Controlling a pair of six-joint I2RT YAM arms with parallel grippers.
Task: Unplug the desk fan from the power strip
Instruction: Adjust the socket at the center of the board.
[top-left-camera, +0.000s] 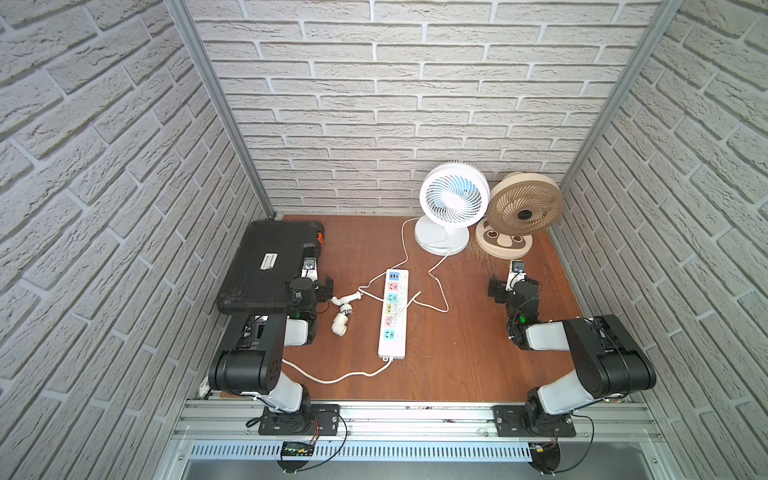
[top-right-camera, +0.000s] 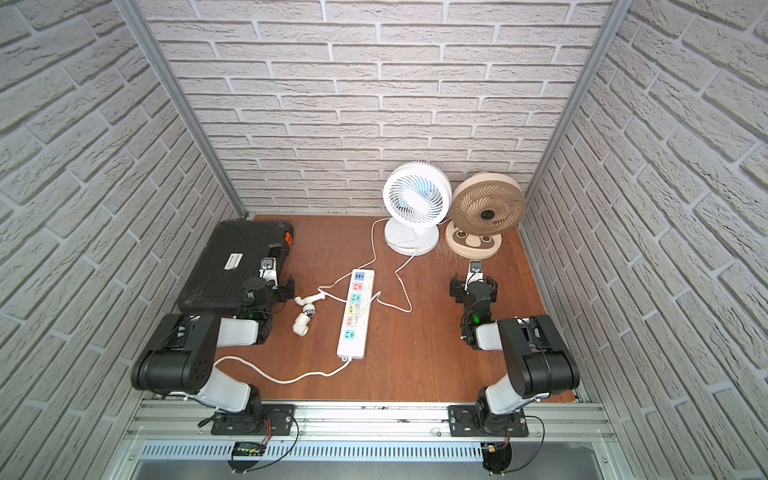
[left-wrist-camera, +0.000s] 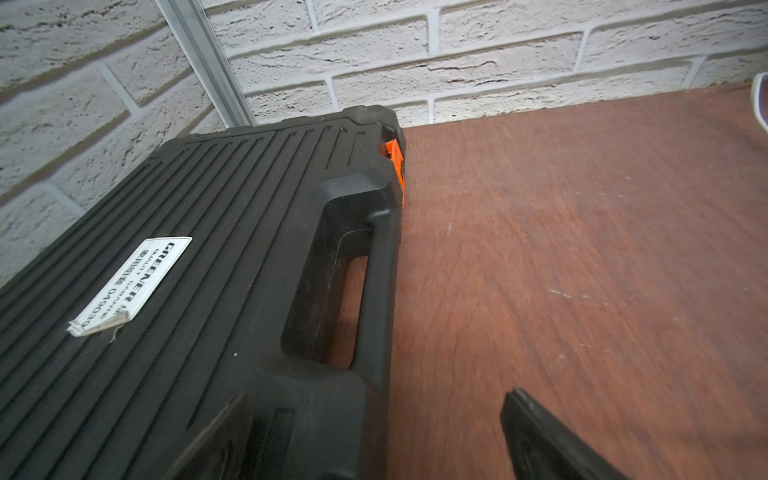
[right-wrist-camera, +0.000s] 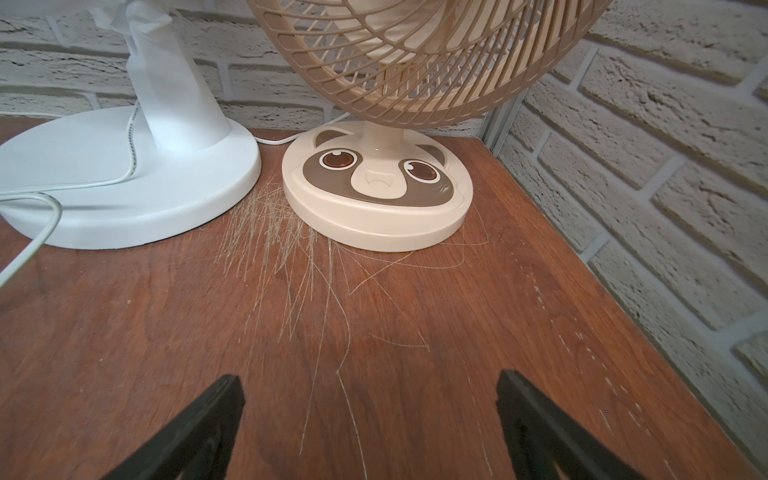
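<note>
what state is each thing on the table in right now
power strip, lying flat, white plug seated in a middle socket
white fan, upright on its base
beige fan, upright on its base
black tool case, closed, lying flat
left gripper, open, empty
right gripper, open, empty

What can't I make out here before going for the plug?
- Plug in the power strip: too small in both top views; outside both wrist views.
- Which fan it feeds: thin cords cross in top views.
- Beige fan cord exit: hidden behind its base, right wrist view.
</note>
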